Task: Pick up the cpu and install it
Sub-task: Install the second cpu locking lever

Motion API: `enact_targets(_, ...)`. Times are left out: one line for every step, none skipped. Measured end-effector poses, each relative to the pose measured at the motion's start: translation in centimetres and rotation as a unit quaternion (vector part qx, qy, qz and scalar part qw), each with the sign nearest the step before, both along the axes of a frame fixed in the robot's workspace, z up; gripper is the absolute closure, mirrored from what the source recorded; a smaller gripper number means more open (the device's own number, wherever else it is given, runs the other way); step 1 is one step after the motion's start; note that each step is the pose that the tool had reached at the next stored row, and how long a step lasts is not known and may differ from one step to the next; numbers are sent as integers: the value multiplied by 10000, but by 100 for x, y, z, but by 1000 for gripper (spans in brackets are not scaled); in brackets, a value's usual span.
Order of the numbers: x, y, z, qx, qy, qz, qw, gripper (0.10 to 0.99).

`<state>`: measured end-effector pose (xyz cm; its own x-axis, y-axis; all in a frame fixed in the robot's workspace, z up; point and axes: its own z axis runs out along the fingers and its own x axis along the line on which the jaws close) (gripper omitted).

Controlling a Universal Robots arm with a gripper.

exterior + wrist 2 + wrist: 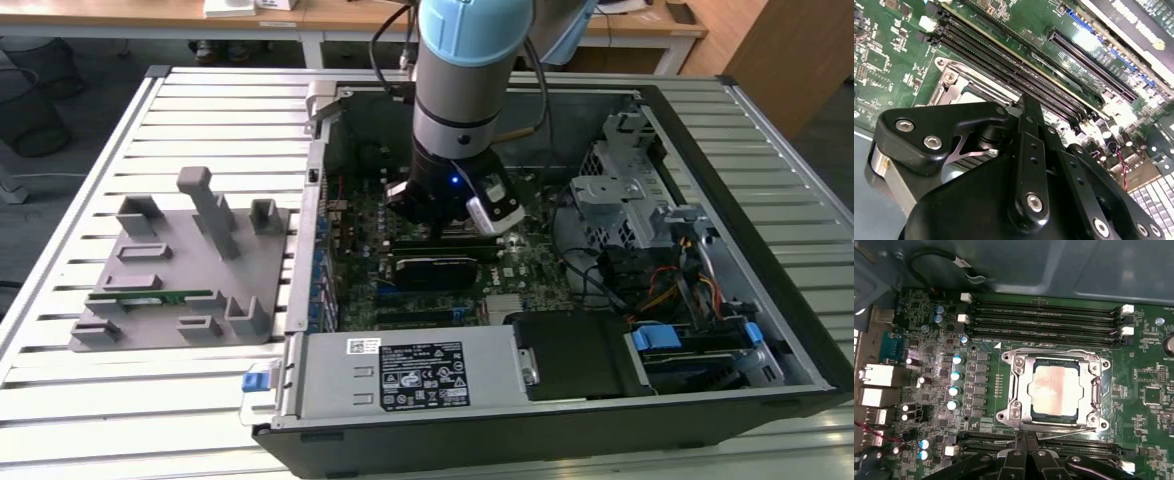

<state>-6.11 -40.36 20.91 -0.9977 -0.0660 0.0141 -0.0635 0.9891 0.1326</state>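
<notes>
In the middle of the first wrist view, the cpu [1055, 390] is seen lying flat in its socket [1019, 390] on the motherboard [984, 375], framed by the silvery retention bracket, with its pale metal top facing the camera. The chip appears already seated, so the step in hand is judged to be the end of the installing: the placing looks done, and what is left would be the securing of the socket frame and the clearing of the arm, which would call for a straight lift that does not drag across the socket.

At the lower centre of the same view, the gripper [1026, 452] is seen just below the socket's lower edge, its black fingers [1015, 455] drawn close together with little or no gap between the tips. Nothing is seen held between them. The cpu therefore lies apart from the gripper, just beyond the fingertips, higher in that frame.

In the second wrist view the black linkage of the gripper [1026, 107] occupies the lower half of the frame, and a corner of the socket bracket [949, 77] is seen above it at the left, beside the long dark memory slots [1019, 70].

In the exterior view, the arm [461, 100] is seen reaching down into the open computer case [747, 330] at the centre of the frame, with a grey parts fixture [187, 270] resting on the table [80, 400] at the exterior view's left.
</notes>
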Motion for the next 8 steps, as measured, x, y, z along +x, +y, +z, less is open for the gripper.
enact_targets(0,0,-16,3,1,0,10000,980)
enact_targets(-1,0,-27,11,1,0,10000,980)
enact_targets(-1,-1,-29,34,1,0,10000,980)
enact_targets(-1,-2,-32,79,1,1,10000,980)
enact_targets(-1,-3,-34,120,0,1,9999,980)
enact_targets(-1,-8,-35,145,0,1,9999,980)
enact_targets(-2,-15,-36,161,0,0,9999,980)
enact_targets(-4,-25,-37,175,0,1,9998,980)
